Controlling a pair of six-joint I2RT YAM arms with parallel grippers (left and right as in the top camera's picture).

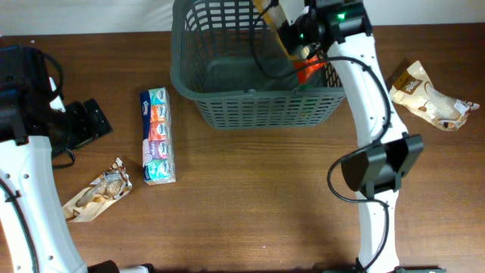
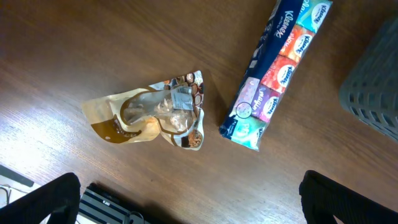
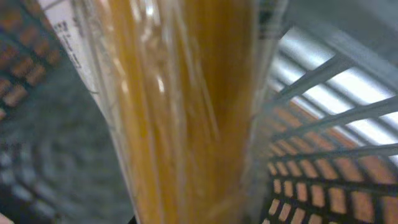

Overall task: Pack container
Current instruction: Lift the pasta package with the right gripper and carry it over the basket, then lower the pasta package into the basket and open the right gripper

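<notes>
The container, a dark grey lattice basket, stands at the back middle of the table. My right gripper reaches into its right side, shut on a long clear pack of yellow spaghetti. In the right wrist view the spaghetti pack fills the middle and hides the fingers, with the container's lattice wall to its right. My left gripper hangs wide open over the left of the table, nothing between its fingers. The container's corner shows at the right edge of the left wrist view.
A multicolour tissue pack lies left of the container. A crumpled brown snack bag lies near the left arm. A similar bag rests at the far right. A dark ribbed part of my own mount sits at the table's front edge.
</notes>
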